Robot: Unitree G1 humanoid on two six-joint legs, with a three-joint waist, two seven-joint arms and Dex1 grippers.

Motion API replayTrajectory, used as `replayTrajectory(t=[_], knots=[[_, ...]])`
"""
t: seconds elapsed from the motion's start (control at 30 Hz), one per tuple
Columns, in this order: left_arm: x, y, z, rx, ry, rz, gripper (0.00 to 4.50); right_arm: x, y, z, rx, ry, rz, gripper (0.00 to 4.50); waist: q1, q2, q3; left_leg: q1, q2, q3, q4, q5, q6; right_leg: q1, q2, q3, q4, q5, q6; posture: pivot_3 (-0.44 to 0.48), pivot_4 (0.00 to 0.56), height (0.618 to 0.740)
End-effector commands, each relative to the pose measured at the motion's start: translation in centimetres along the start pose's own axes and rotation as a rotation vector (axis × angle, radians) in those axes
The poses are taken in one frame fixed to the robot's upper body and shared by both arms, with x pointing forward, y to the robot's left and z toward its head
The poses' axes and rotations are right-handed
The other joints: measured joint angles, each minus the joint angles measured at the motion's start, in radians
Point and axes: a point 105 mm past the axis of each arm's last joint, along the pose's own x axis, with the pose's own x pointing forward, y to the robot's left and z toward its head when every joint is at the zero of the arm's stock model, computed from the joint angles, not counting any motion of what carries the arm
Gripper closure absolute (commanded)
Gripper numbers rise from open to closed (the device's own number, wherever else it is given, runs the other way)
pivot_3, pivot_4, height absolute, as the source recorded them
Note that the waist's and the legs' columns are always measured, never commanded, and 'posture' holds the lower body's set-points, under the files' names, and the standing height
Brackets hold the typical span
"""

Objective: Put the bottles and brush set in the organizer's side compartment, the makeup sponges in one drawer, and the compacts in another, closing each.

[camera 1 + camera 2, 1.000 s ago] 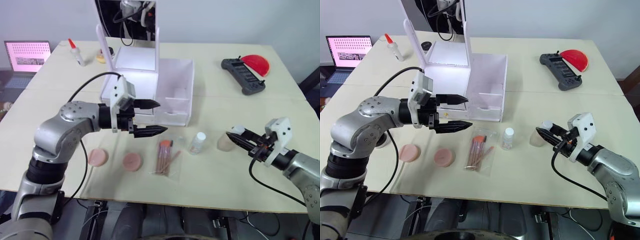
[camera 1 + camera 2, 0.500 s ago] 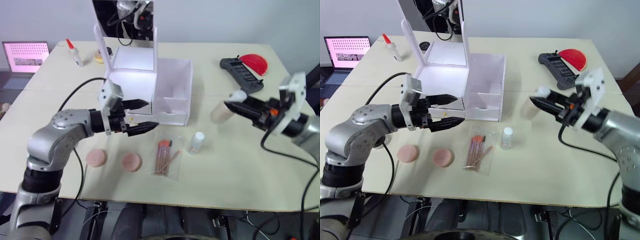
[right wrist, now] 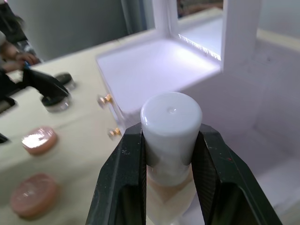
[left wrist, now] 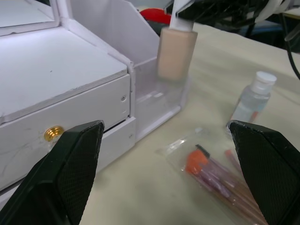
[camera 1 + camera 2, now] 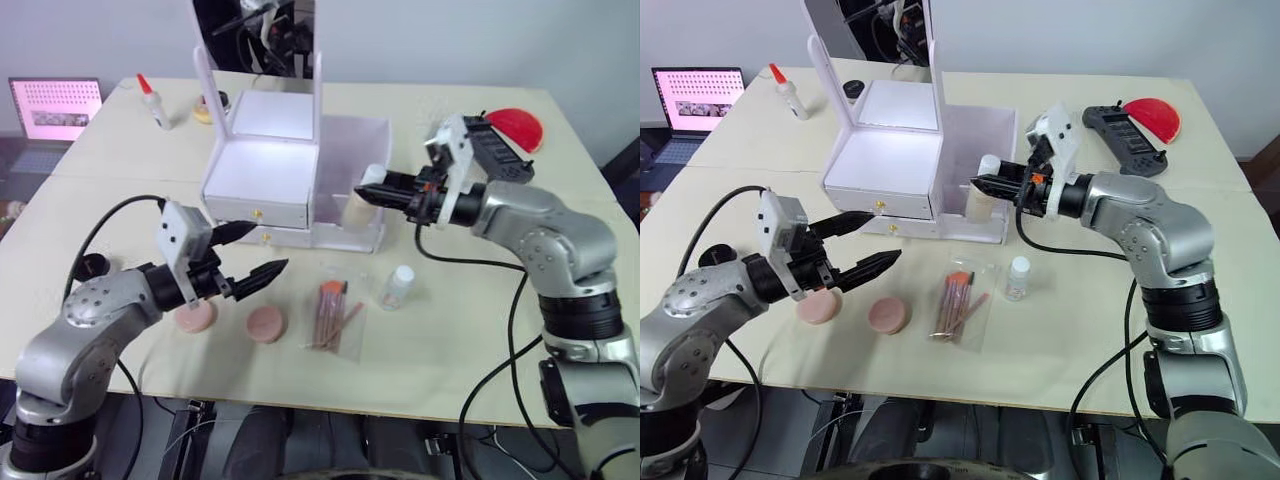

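- Organizer (image 5: 268,165) stands white on the table (image 5: 480,330), both drawers shut, its side compartment (image 5: 352,180) open at the top.
- Right gripper (image 5: 374,196) pinches the beige bottle (image 5: 360,203) by its white cap, the bottle upright over the side compartment.
- Left gripper (image 5: 252,252) hangs with fingers spread wide, near the front of the drawers and above the compacts.
- Brush set (image 5: 334,312) lies in its clear sleeve on the table in front of the organizer.
- Two pink compacts (image 5: 265,323) lie beside the brush set.
- Small clear bottle (image 5: 397,285) stands upright just beside the brush set.
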Motion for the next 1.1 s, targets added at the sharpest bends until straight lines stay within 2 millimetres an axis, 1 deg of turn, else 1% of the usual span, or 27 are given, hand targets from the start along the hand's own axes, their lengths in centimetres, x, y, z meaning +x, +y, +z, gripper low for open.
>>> replayTrajectory(t=[0.03,0.17,0.27,0.4,0.6,0.83,1.1], knots=[[-0.4,-0.5,2.0,-0.017,-0.101,0.023,0.0,0.8,-0.1,2.1,-0.066,-0.083,-0.02,3.7,-0.003,0.0,0.0,0.0,0.0,0.0,0.0,0.0,0.0,0.0,0.0,0.0,0.0,0.0,0.0,0.0,0.15,0.74],[-0.4,-0.7,2.2,-0.027,-0.108,0.03,0.0,1.4,0.0,1.9,-0.076,-0.084,-0.027,3.7,-0.003,0.0,0.0,0.0,0.001,0.0,0.0,0.0,0.0,-0.001,0.001,0.0,0.001,0.0,0.0,0.0,0.15,0.74],[-0.3,-0.6,2.0,-0.018,-0.09,0.03,0.0,1.7,-0.4,2.0,-0.096,-0.085,-0.052,3.7,-0.003,0.0,0.0,0.0,0.0,0.0,0.0,0.0,0.0,0.0,0.001,0.0,0.001,0.0,0.0,0.0,0.15,0.74],[-0.1,-0.8,1.6,-0.027,-0.068,0.005,0.0,2.0,-1.3,0.9,-0.144,-0.02,-0.12,3.7,-0.002,0.0,0.0,0.0,0.0,0.0,0.0,0.0,0.0,0.0,0.001,0.0,0.001,0.0,0.0,0.0,0.15,0.74],[0.3,-1.3,1.2,-0.041,-0.045,-0.039,0.0,2.4,-0.9,-0.2,-0.151,0.012,-0.144,3.7,-0.003,0.0,0.0,0.0,0.0,0.0,0.0,0.0,0.0,-0.001,0.001,0.0,0.001,0.0,0.0,0.0,0.15,0.74],[0.4,-1.0,0.9,-0.034,-0.038,-0.047,0.0,1.9,-0.8,-1.7,-0.186,0.082,-0.16,3.7,-0.003,0.0,0.0,0.0,0.0,0.0,0.0,0.0,0.0,-0.001,0.001,0.0,0.001,0.0,0.0,0.0,0.15,0.74],[0.8,-0.9,0.7,-0.021,-0.03,-0.073,0.0,1.5,-0.8,-2.3,-0.183,0.107,-0.179,3.7,-0.004,0.0,0.0,0.0,0.0,0.0,0.0,0.0,0.0,-0.001,0.001,0.0,0.001,0.0,0.0,0.0,0.15,0.74]])
